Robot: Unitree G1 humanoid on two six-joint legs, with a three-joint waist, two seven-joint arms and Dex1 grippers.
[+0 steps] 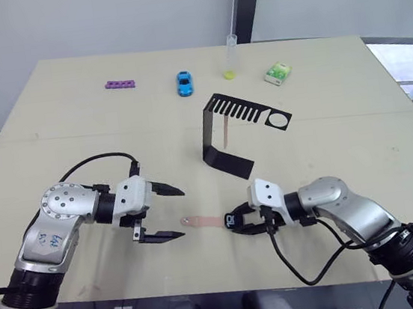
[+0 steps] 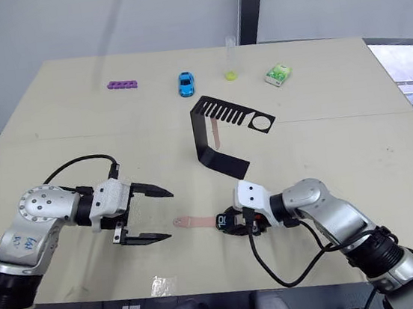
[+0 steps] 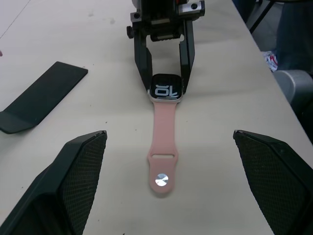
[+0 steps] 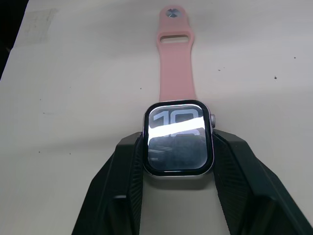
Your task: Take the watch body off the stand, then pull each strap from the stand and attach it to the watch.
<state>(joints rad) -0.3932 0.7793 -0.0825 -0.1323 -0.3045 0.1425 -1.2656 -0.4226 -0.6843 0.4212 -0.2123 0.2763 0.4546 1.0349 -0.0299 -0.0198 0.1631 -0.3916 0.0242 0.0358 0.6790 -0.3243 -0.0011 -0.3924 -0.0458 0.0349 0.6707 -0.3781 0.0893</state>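
Observation:
The watch body [image 4: 178,137], a silver case with a lit screen, lies flat on the table, and my right gripper [image 1: 237,219] is shut on its two sides. One pink strap [image 3: 164,147] is joined to the case and stretches flat toward my left gripper [image 1: 184,214]. That gripper is open, with a finger on either side of the strap's free end and touching nothing. The black stand [image 1: 209,135] is upright behind them, and the other pink strap [image 1: 225,132] hangs from its slotted top arm.
Along the far side of the table [image 1: 78,155] lie a purple bar with holes [image 1: 119,84], a blue toy car [image 1: 183,83], a clear tube with a yellow-green base [image 1: 230,57] and a green-and-white packet [image 1: 277,75]. The table's front edge runs just below both grippers.

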